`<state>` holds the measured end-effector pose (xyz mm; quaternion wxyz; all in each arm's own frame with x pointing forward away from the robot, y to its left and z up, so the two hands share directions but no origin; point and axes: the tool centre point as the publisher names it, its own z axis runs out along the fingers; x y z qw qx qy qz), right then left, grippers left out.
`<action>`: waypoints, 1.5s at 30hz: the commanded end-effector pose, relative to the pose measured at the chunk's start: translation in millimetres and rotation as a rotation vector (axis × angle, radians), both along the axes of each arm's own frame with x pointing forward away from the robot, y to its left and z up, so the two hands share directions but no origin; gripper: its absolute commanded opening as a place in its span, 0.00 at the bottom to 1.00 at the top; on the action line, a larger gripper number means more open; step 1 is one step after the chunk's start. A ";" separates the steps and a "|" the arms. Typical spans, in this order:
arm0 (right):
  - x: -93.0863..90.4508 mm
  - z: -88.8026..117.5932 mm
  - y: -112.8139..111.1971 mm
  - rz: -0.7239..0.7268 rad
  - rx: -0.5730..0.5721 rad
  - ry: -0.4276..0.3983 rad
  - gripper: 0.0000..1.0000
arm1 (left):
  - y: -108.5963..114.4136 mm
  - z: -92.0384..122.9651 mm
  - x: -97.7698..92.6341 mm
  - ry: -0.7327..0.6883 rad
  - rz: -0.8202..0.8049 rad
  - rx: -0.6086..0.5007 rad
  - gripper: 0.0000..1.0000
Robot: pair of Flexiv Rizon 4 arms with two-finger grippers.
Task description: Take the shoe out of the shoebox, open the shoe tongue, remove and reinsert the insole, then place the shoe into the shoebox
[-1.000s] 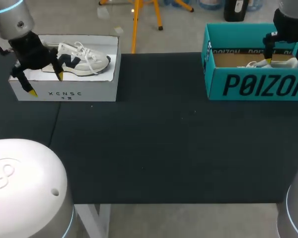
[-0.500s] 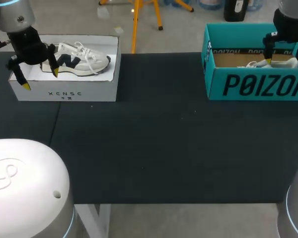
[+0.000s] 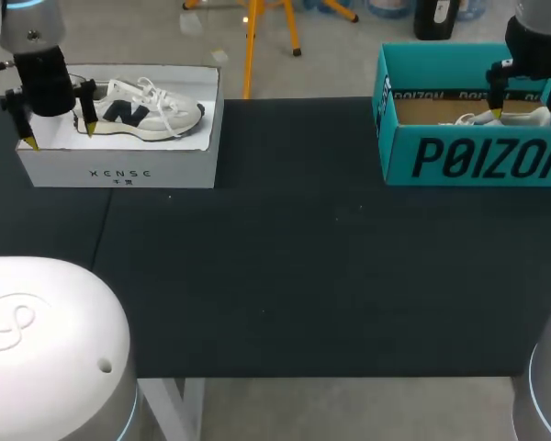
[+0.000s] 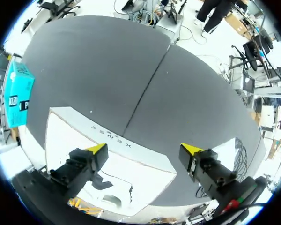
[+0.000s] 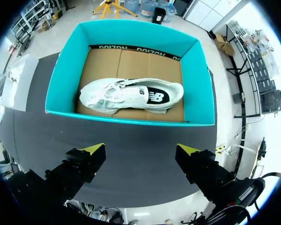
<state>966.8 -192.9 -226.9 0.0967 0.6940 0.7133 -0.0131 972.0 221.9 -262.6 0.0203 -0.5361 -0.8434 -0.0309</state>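
Now, to lift a shoe cleanly, a gripper should centre over the midfoot and close across its width, clear of the box walls. The left gripper (image 3: 59,136), fingers wide apart, hovers over the white shoebox's (image 3: 119,171) left end at the tabletop's far left corner, with the navy-marked sneaker (image 3: 151,112) lying off toward the box's right. The right gripper (image 5: 140,150), likewise spread, hangs over the teal shoebox's (image 5: 131,121) near wall, the white sneaker (image 5: 131,95) just ahead.
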 end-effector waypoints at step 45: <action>-1.1 0.1 0.5 -0.001 0.000 -0.002 1.00 | 61.6 -69.7 289.3 0.008 -0.354 -0.032 1.00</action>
